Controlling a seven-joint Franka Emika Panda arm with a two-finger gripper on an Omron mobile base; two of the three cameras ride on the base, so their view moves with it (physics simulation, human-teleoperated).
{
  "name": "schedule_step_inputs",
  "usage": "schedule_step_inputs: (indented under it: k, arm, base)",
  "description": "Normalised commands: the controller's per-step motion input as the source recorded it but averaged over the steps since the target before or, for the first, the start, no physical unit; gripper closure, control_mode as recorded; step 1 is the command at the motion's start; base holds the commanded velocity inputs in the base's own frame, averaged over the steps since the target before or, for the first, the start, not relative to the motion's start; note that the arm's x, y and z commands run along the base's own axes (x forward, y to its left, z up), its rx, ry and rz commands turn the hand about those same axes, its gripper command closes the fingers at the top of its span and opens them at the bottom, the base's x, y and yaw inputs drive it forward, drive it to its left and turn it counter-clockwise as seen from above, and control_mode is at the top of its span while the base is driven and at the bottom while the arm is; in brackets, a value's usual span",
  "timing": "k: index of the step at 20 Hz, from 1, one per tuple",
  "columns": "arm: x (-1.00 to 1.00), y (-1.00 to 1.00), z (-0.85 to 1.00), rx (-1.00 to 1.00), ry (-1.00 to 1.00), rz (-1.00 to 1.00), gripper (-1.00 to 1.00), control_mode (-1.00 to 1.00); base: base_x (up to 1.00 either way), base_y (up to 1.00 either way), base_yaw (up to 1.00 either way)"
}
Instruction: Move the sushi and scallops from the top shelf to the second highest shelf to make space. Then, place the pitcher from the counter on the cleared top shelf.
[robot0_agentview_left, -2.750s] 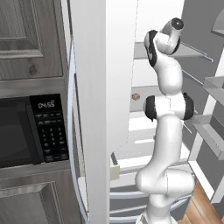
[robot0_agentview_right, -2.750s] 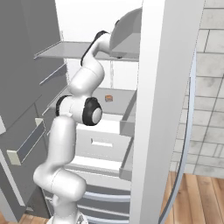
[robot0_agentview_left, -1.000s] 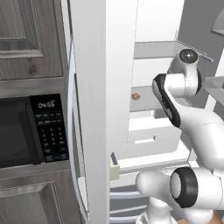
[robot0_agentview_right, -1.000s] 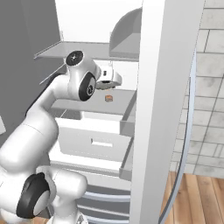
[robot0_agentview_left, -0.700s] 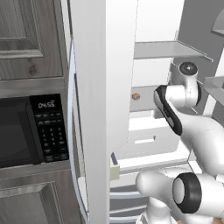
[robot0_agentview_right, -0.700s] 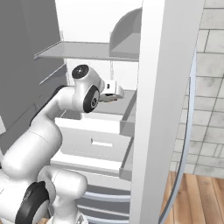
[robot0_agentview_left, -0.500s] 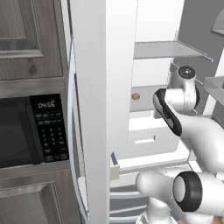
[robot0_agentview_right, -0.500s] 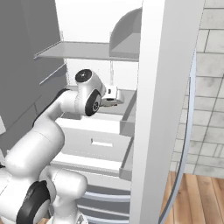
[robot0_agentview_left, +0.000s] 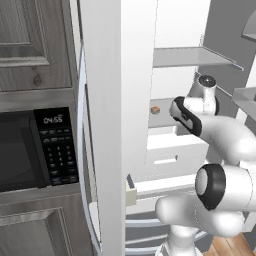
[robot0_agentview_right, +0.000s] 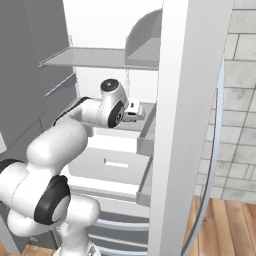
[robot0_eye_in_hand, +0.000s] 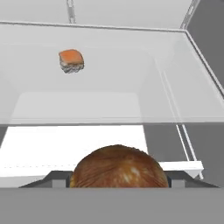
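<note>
The scallops (robot0_eye_in_hand: 118, 168), a round golden-brown lump, sit between my fingertips at the bottom of the hand view. My gripper (robot0_eye_in_hand: 118, 183) is shut on them. The sushi (robot0_eye_in_hand: 71, 60), orange over white, lies farther in on the second highest shelf (robot0_eye_in_hand: 131, 87), ahead and to the left of my hand. From the left base view the sushi (robot0_agentview_left: 155, 109) shows at that shelf's left side. In the right base view my gripper (robot0_agentview_right: 135, 111) reaches in just above this shelf, well below the thin grey top shelf (robot0_agentview_right: 90, 57). The pitcher is out of view.
White fridge drawers (robot0_agentview_right: 112, 162) stand under the shelf. The open fridge door (robot0_agentview_left: 117, 125) blocks the left side, with a microwave (robot0_agentview_left: 35, 147) beyond it. A door bin (robot0_agentview_right: 145, 45) hangs at the upper right. The fridge's right wall (robot0_eye_in_hand: 205, 39) is close by.
The arm has folded down from the top shelf to the second highest shelf. In the last second the hand sank a little and pushed inward with the scallops in it.
</note>
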Motion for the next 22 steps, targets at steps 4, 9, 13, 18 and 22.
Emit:
schedule_step_inputs:
  k: [4, 9, 13, 18, 22]
  arm:
    - [0.60, -0.08, -0.24, 0.10, 0.00, -0.01, 1.00, -1.00]
    - [0.51, -0.06, -0.41, 0.04, 0.00, -0.01, 1.00, -1.00]
    - [0.49, -0.04, -0.30, 0.01, 0.00, 0.00, 1.00, -1.00]
    - [0.59, -0.01, -0.27, 0.00, 0.00, 0.00, 1.00, -1.00]
    - [0.62, -0.02, -0.32, 0.00, 0.00, 0.00, 1.00, -1.00]
  base:
    - [0.00, 0.00, 0.00]
    - [0.00, 0.00, 0.00]
    - [0.00, 0.00, 0.00]
    - [0.00, 0.00, 0.00]
    - [0.00, 0.00, 0.00]
